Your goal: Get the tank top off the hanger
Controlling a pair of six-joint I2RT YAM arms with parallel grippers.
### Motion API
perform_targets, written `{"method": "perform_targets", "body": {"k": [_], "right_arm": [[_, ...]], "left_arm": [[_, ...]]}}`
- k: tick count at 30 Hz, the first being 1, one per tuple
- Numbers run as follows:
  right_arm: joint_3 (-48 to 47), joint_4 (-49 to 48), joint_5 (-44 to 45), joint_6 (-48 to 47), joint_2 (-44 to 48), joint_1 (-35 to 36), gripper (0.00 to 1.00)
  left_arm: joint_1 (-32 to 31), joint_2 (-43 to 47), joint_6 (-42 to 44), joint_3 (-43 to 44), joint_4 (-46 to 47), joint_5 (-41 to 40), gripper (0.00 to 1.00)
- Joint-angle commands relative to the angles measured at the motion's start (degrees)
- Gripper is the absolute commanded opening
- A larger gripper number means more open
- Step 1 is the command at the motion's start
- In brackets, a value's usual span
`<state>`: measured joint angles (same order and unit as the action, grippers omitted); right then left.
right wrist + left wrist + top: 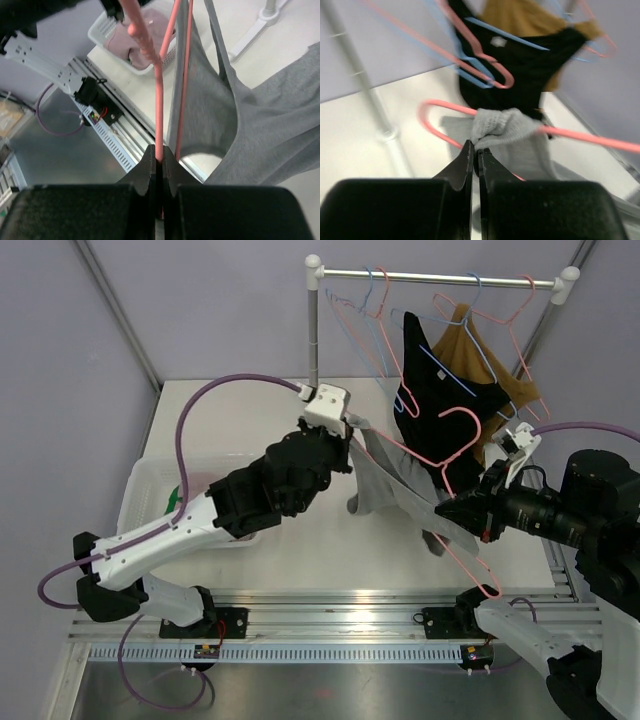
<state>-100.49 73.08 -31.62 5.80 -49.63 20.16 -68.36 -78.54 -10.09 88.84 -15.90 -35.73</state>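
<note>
A grey tank top [395, 480] is stretched in the air between my two arms, still threaded on a pink wire hanger [462, 550]. My left gripper [352, 430] is shut on a bunched strap of the tank top [500, 127], pulling it up and left; the pink hanger [580, 137] runs through the cloth just beyond the jaws. My right gripper [452, 512] is shut on the pink hanger's wire [159, 107]; the grey tank top [260, 135] hangs to its right in the right wrist view.
A clothes rack [440, 280] at the back holds several pink and blue hangers, a black garment [440, 410] and a mustard one [505, 385]. A white basket [160, 495] with pink cloth sits at the table's left, also seen in the right wrist view [125, 45].
</note>
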Motion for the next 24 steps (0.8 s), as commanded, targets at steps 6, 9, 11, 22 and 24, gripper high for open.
{"method": "perform_targets", "body": {"k": [6, 9, 11, 22, 24], "right_arm": [[-1.73, -2.05, -3.18, -5.1, 0.23, 10.25, 0.0], [-2.87, -6.0, -5.3, -5.36, 1.37, 10.16, 0.0], [-1.12, -9.25, -2.68, -3.8, 3.03, 10.25, 0.0], [36.98, -72.41, 5.86, 13.33, 14.56, 10.07, 0.0], [40.01, -89.29, 7.09, 13.97, 13.25, 10.16, 0.0]], "left_arm": [[11.91, 15.34, -12.33, -0.68, -12.13, -16.85, 0.0], [13.42, 15.79, -11.45, 0.54, -14.59, -12.38, 0.0], [13.51, 15.27, -11.62, 1.25, -17.14, -9.47, 0.0], [3.43, 22.29, -7.51, -25.62, 1.89, 29.73, 0.0], [-0.19, 23.08, -4.95, -33.15, 5.42, 38.16, 0.0]]}}
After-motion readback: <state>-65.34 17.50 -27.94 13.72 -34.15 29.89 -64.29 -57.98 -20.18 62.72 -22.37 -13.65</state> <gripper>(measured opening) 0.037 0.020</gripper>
